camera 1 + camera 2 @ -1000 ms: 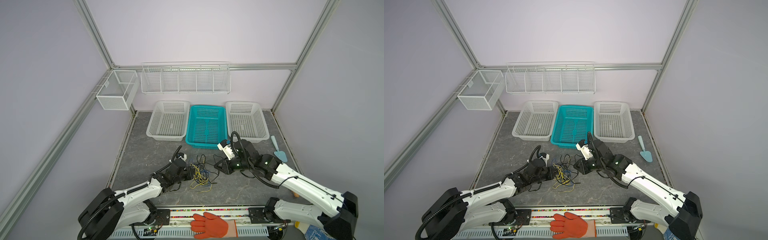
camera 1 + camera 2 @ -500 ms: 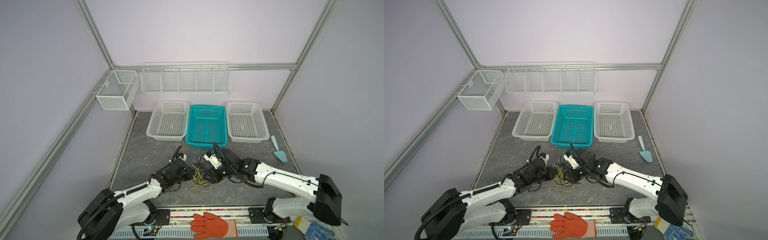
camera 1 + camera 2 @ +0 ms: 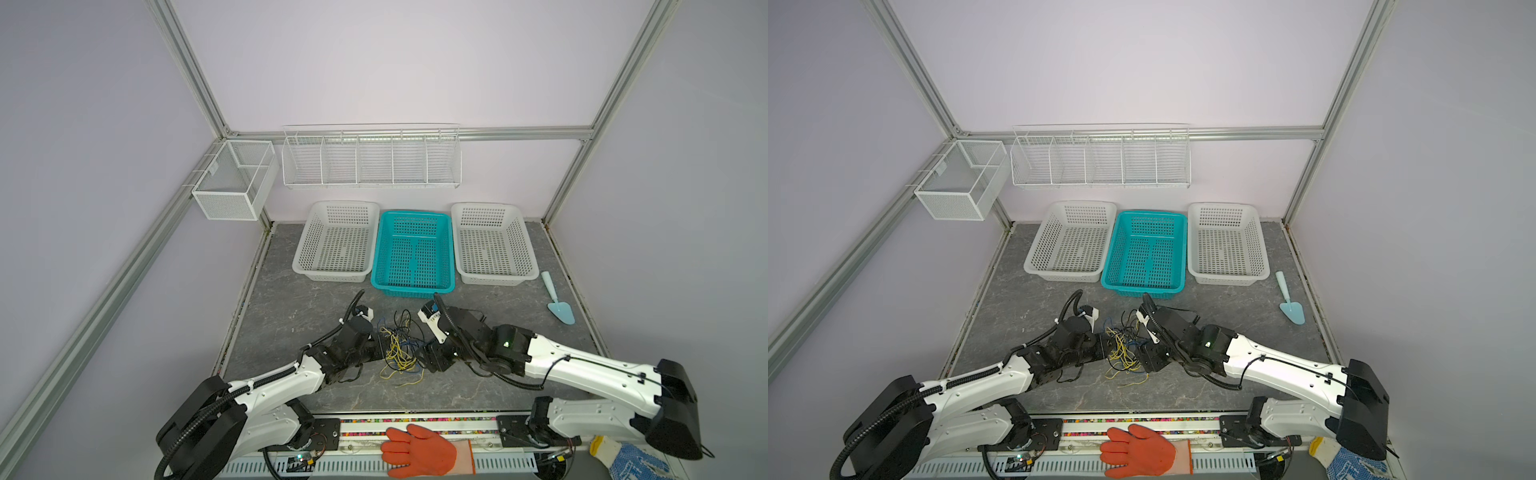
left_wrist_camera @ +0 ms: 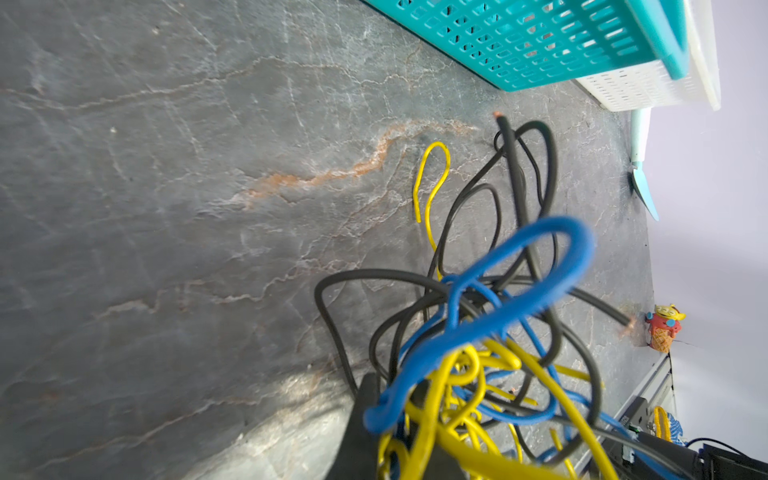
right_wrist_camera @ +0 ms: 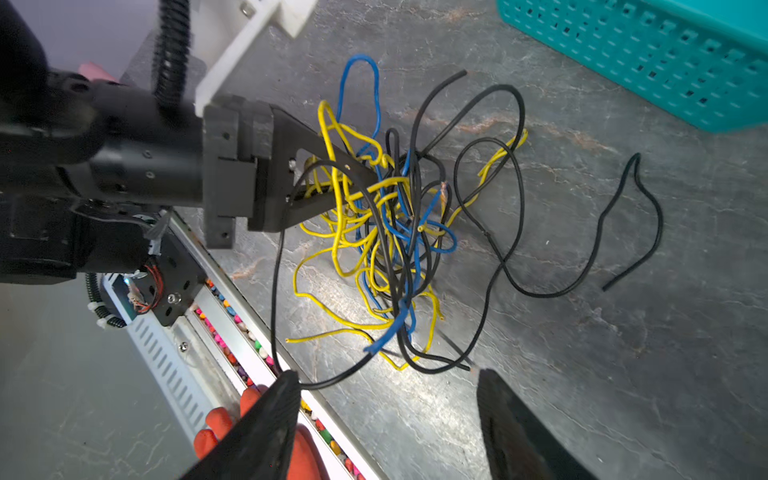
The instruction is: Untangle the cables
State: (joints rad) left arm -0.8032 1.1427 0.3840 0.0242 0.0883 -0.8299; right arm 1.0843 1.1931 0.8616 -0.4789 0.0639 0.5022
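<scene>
The cables (image 3: 397, 353) (image 3: 1123, 353) are one knot of thin yellow, black and blue wires on the grey table between my two grippers. My left gripper (image 3: 376, 347) (image 3: 1102, 349) is shut on the cables from the left. In the right wrist view its fingertips (image 5: 365, 183) are buried in the yellow and blue loops (image 5: 386, 232). The left wrist view has the loops (image 4: 478, 332) bunched over the left gripper (image 4: 395, 403). My right gripper (image 3: 428, 357) (image 5: 386, 380) stands open at the knot's right edge, holding nothing. A black strand (image 5: 332, 380) touches one finger.
A teal basket (image 3: 413, 214) stands behind the knot between two white baskets (image 3: 336, 205) (image 3: 490, 205). A teal trowel (image 3: 559, 309) lies at the right. An orange glove (image 3: 419, 451) rests on the front rail. Wire racks (image 3: 370, 158) hang on the back wall.
My right arm has swung left and down to the knot, and its jaws have opened wide. The left arm and its grip have not moved.
</scene>
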